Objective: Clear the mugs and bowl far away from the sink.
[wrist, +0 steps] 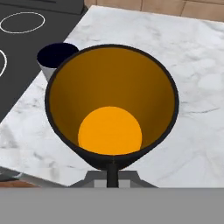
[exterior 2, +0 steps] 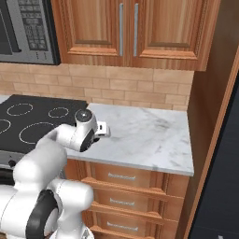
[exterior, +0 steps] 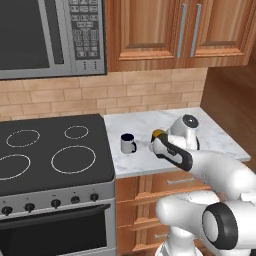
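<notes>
My gripper (wrist: 112, 168) is shut on the handle of the black mug (wrist: 111, 105), whose orange-yellow inside faces the hand view. In the left base view, a bit of that mug (exterior: 158, 134) shows at the gripper (exterior: 156, 142), over the marble counter (exterior: 210, 137). Whether it rests on the counter or hangs just above it, I cannot tell. The white-grey mug (exterior: 128, 143) with its dark blue inside stands upright just to the left, near the stove; it is also in the hand view (wrist: 56, 57). The bowl and the sink are out of view.
A black stovetop (exterior: 50, 150) with ring marks adjoins the counter on the left, under a microwave (exterior: 50, 35). Wooden cabinets (exterior 2: 130, 32) hang above. A wooden side panel (exterior 2: 210, 116) closes the counter's right end. Bare marble (exterior 2: 149, 135) stretches to the right of the gripper.
</notes>
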You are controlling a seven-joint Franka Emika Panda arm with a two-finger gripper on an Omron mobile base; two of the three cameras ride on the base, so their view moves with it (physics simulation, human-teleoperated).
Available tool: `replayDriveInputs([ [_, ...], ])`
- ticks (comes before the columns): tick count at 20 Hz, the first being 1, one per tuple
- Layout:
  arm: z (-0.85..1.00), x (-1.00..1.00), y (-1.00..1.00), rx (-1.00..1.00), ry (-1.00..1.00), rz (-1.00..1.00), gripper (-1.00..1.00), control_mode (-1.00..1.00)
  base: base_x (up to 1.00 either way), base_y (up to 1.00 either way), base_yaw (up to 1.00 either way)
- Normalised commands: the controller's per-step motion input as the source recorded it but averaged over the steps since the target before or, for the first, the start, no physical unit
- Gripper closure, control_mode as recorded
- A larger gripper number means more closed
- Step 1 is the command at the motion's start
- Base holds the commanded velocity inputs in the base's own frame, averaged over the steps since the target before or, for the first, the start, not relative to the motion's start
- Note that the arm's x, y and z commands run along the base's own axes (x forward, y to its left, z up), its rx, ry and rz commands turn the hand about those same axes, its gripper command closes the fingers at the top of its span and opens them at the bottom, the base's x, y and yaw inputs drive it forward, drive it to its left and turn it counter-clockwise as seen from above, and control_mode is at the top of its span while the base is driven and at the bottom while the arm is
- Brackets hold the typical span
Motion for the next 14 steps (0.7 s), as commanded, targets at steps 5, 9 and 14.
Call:
replayDriveInputs([
  [5,-0.11,0.77,0.00,-0.02,0.06,0.00,1.00,-1.00,0.00,0.00,0.00],
  [9,-0.08,0.42,-0.02,-0.03,0.16,0.00,1.00,-1.00,0.00,0.00,0.00],
  [14,-0.59,0.25,0.00,-0.11,0.14,0.01,1.00,-1.00,0.00,0.00,0.00],
])
